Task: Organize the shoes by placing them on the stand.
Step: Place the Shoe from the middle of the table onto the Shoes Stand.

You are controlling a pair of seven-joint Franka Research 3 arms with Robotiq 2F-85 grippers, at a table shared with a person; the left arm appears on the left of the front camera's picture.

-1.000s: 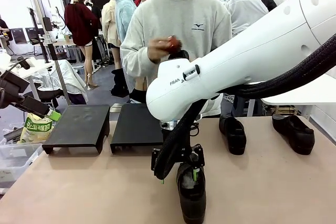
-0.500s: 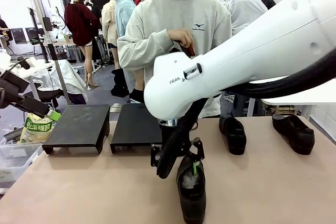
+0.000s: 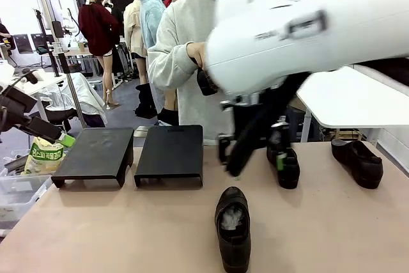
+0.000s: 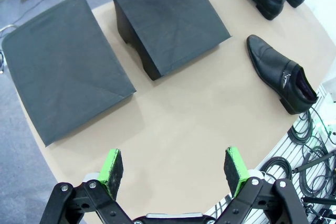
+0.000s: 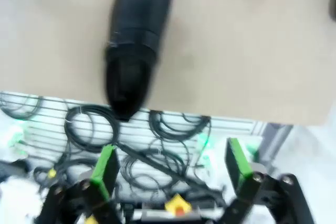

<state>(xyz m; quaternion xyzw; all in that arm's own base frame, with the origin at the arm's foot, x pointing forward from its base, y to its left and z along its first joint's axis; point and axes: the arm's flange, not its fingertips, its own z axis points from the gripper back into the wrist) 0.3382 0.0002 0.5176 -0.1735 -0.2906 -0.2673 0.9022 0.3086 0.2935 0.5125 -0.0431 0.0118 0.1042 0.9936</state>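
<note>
Both your grippers stood open with nothing between the pads. Your left gripper hung high above the bench, and your right gripper hung over the bench's near edge.

You had three shoes lying on the bench in the front view: the near shoe alone towards the robot's side, a second shoe farther back and a third shoe well apart to its right. Two black stands, the left stand and the right stand, sat side by side with nothing on top.

Your right arm was blurred and covered much of the person, so the dark thing at the person's hand could not be made out. The second shoe was partly hidden behind your right gripper.

From above, the left wrist view gave you both stands whole and a strap across the nearest shoe. The right wrist view was blurred. It gave you one dark shoe at the bench edge with cables below it, and which of the three it was could not be told.
</note>
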